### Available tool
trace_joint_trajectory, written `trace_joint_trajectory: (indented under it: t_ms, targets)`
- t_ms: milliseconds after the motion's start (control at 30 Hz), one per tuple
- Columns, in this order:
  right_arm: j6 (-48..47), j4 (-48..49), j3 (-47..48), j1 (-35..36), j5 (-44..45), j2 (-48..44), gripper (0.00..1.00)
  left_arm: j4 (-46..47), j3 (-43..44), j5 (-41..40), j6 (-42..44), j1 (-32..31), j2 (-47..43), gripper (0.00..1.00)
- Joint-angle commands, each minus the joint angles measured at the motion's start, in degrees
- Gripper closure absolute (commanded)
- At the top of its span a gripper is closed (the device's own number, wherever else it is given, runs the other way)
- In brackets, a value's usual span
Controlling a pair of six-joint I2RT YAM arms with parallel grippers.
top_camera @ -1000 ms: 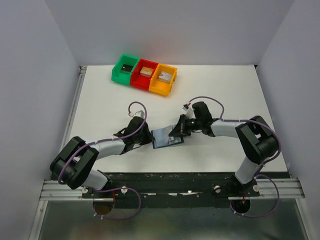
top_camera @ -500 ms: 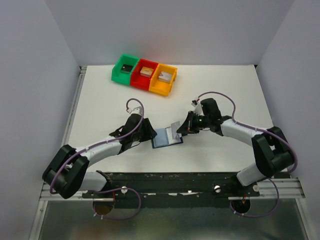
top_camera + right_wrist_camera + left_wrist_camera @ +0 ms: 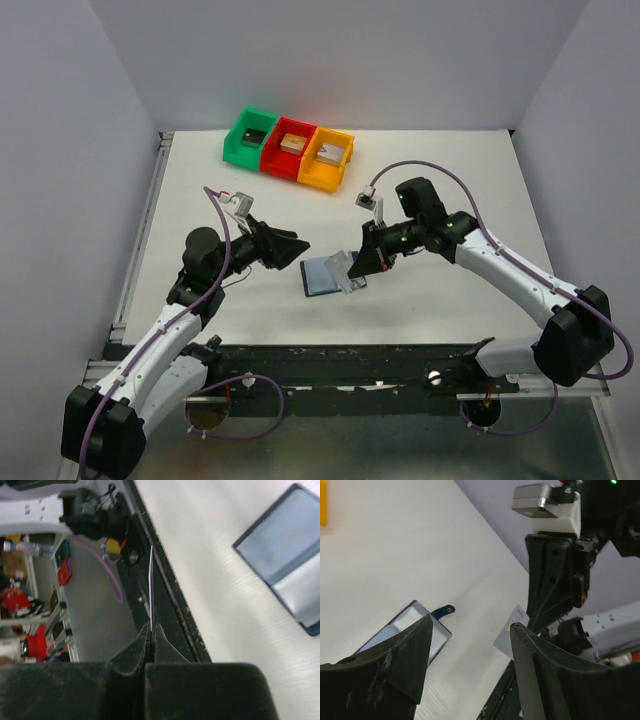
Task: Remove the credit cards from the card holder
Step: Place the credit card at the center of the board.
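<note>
The dark navy card holder [image 3: 318, 277] lies open on the white table, its greyish inner pockets facing up and its strap tab [image 3: 443, 611] pointing away. My right gripper [image 3: 358, 265] is shut on one silver-grey credit card [image 3: 343, 268], held above the holder's right edge. In the right wrist view that card [image 3: 151, 580] shows edge-on between the pinched jaws, with the card holder [image 3: 287, 575] off to the right. My left gripper [image 3: 296, 250] hangs open just left of the holder, gripping nothing. The card holder [image 3: 407, 627] and the held card [image 3: 510, 630] both show between its spread fingers. Other cards are hidden.
Green [image 3: 250, 137], red [image 3: 291, 147] and orange [image 3: 327, 155] bins stand in a row at the back of the table, each with a small block inside. The table's black front rail [image 3: 350, 355] runs on the near side of the holder.
My left gripper has let go of the holder, opened and lifted well above the table. My right gripper has pulled the silver-grey card out of the holder and lifted it.
</note>
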Motion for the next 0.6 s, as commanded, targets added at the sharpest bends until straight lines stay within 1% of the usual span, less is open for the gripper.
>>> trace_joint_trajectory:
  t_ms: [0, 67, 133, 233, 367, 433, 567]
  targets:
    - [-8.39, -8.46, 3.69, 3.91, -8.54, -0.66, 1.00, 6.89, 2.59, 24.37, 4.89, 0.91, -0.29, 0.29]
    - [-9.27, -8.99, 4.48, 5.05, -10.74, -0.48, 1.00, 12.32, 2.16, 29.74, 2.36, 0.91, 0.85, 0.30]
    - [-10.15, -10.04, 5.53, 6.19, -10.14, -0.48, 1.00, 19.08, 1.45, 32.92, -1.94, 0.82, 3.22, 0.31]
    - [-10.95, -11.97, 7.20, 6.90, -9.17, -0.04, 1.00, 22.88, 1.54, 36.26, -5.65, 0.38, 6.82, 0.35]
    - [-10.95, -12.42, 8.52, 7.60, -8.38, 0.22, 1.00, 22.98, 0.92, 37.32, -4.87, -1.55, 8.15, 0.37]
    - [-10.95, -12.59, 9.14, 8.04, -8.03, 0.57, 1.00, 21.50, 1.27, 38.02, -3.90, -2.69, 8.50, 0.38]
    - [-11.04, -13.21, 10.54, 8.83, -7.15, 1.45, 1.00, 20.08, 1.45, 38.46, -2.93, -4.10, 8.50, 0.44]
